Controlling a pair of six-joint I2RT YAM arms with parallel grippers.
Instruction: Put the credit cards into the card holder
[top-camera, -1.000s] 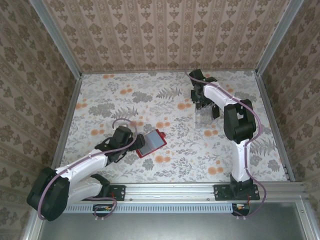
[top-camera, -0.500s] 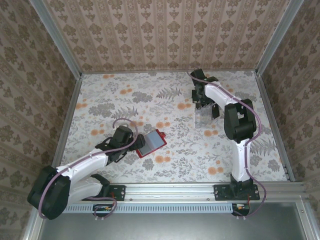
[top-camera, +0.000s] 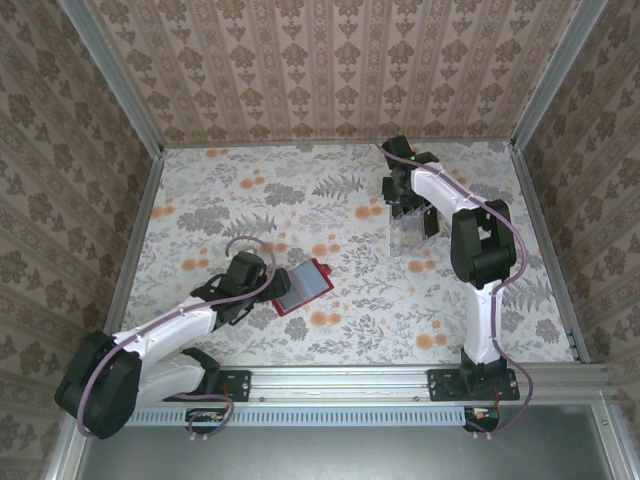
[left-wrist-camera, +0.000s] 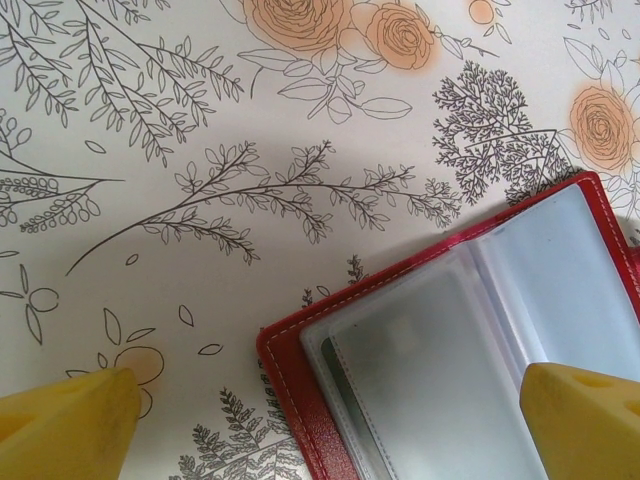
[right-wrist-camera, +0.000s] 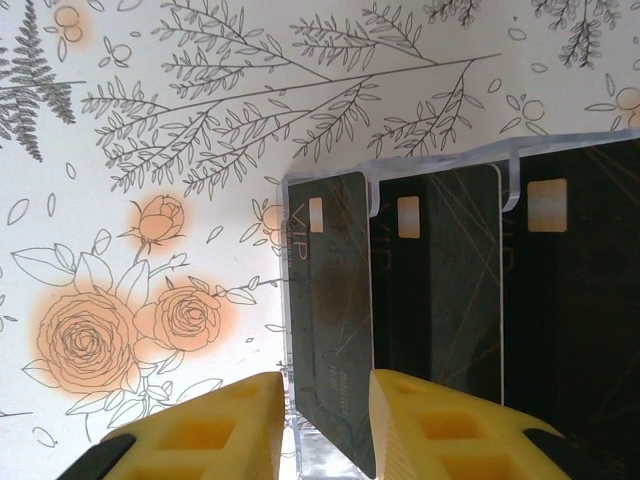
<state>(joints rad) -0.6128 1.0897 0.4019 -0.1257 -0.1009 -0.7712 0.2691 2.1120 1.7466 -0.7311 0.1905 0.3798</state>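
The card holder (top-camera: 303, 286) lies open on the table, red with clear pockets (left-wrist-camera: 440, 370). My left gripper (top-camera: 271, 292) hovers over its near corner, open, its yellow fingertips (left-wrist-camera: 70, 425) wide apart and holding nothing. Several black credit cards (right-wrist-camera: 435, 280) stand upright in a clear slotted rack (top-camera: 410, 238). My right gripper (right-wrist-camera: 325, 415) straddles the end card (right-wrist-camera: 330, 300), marked VIP. A gap shows between the left finger (right-wrist-camera: 215, 430) and the card; the right finger sits at its other face. The jaws are open.
The rack stands at the back right of the flowered table (top-camera: 330, 210), close to the right arm's elbow (top-camera: 478, 245). Patterned walls and metal rails (top-camera: 545, 240) fence the table on three sides.
The right arm has shifted very slightly over the rack. The left arm and the card holder have not moved.
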